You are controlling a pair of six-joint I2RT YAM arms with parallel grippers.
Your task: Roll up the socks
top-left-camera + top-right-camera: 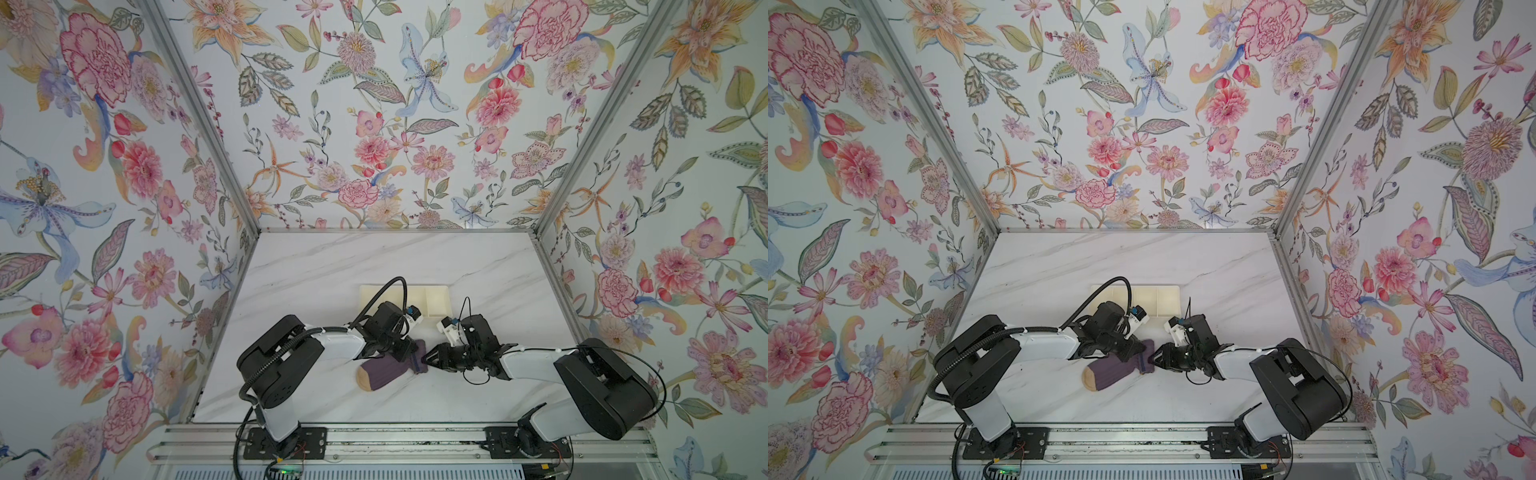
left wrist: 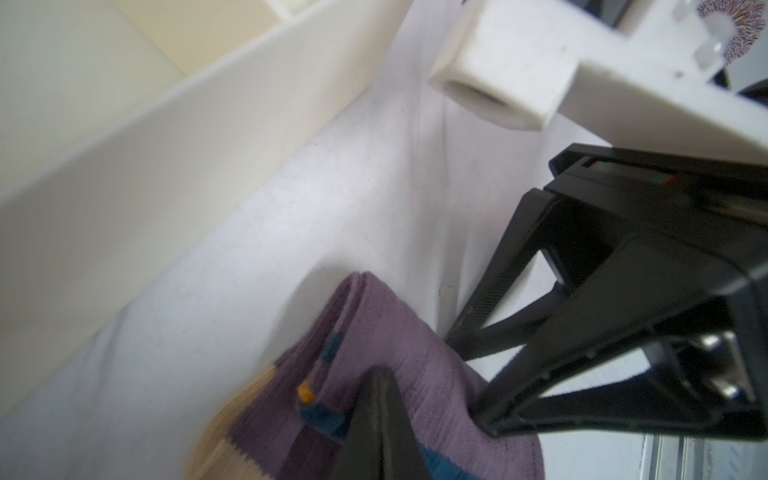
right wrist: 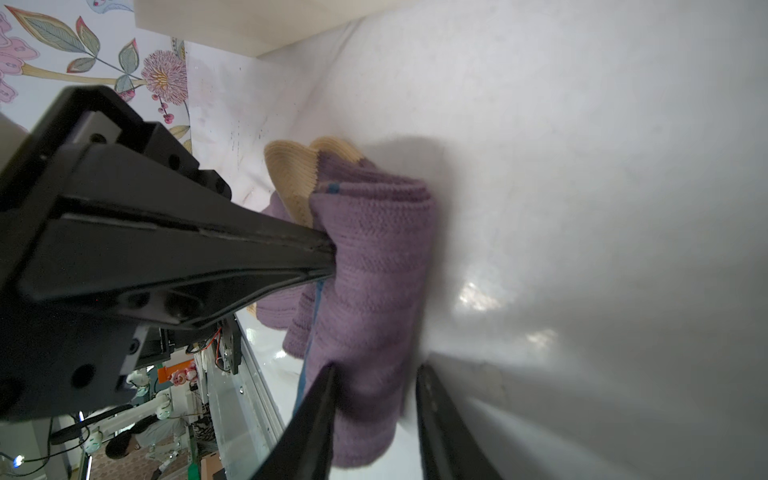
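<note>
The socks lie on the white marble table in both top views, dark purple ribbed with a tan toe pointing left. Their cuff end is folded over into a thick bundle with a navy stripe showing. My left gripper is shut, its tip pinching the folded fabric from above. My right gripper comes in from the right and straddles the fold's end. It is open: one finger touches the fabric and the other stands a little off it.
A cream compartment tray sits just behind both grippers, its wall close to the socks. Floral walls close in the table on three sides. A metal rail with the arm bases runs along the front edge.
</note>
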